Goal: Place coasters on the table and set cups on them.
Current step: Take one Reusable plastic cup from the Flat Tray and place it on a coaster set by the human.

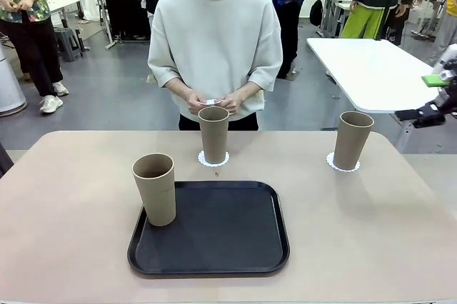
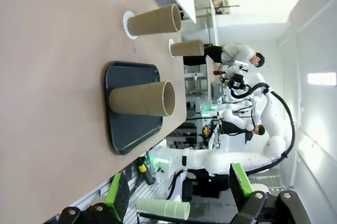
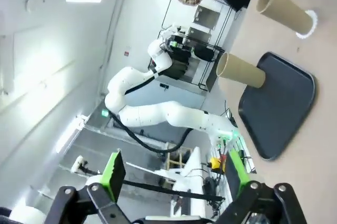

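Front view: last cup [image 1: 155, 188] stands on the tray [image 1: 221, 240] (left claw [image 2: 176, 176] and right claw [image 3: 172, 163] wide open, empty); I need its coaster [image 1: 211, 102] laid first.

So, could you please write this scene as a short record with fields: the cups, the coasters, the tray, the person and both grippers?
cups on coasters: two, the middle cup and the right cup
cup without coaster: the left cup, upright on the black tray, near its left edge
coasters on the table: middle coaster, right coaster
person: hands together, holding a small white thing, perhaps a third coaster
left gripper: open, holding nothing
right gripper: open, holding nothing
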### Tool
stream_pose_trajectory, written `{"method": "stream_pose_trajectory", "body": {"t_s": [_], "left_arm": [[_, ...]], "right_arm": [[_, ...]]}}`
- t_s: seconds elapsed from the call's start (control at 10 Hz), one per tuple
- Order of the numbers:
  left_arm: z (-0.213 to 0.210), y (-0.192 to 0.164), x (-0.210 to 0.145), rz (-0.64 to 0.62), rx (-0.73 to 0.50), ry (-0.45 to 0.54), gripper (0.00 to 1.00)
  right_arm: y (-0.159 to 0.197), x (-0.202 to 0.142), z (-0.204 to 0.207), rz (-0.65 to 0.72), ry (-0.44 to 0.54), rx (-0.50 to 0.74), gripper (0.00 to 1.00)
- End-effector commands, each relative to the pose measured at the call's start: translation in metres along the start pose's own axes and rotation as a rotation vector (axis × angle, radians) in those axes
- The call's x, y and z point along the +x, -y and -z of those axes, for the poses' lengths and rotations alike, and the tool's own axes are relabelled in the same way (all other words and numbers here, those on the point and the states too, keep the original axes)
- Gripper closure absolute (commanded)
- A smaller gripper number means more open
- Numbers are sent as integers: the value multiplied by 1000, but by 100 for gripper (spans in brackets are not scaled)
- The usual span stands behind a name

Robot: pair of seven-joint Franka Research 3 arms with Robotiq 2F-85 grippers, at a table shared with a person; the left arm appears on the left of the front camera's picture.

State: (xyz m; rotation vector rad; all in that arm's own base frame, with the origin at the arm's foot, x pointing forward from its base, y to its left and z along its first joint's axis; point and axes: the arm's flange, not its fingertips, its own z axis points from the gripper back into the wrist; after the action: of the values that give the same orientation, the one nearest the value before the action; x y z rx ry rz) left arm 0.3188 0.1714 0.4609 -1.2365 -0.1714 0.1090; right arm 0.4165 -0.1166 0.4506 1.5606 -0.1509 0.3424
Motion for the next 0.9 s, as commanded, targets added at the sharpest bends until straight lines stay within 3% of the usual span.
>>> {"method": "stream_pose_trajectory", "body": {"t_s": [0.0,0.5,0.8], "left_arm": [[-1,2,-1,10,-13,5,0],[-1,2,-1,10,-13,5,0],[-1,2,-1,10,-13,5,0]], "right_arm": [[-3,-11,-13,127,53,-37,0],[-13,-71,-65,302,190,-191,0],[-14,-80,-72,353,220,-233,0]]}}
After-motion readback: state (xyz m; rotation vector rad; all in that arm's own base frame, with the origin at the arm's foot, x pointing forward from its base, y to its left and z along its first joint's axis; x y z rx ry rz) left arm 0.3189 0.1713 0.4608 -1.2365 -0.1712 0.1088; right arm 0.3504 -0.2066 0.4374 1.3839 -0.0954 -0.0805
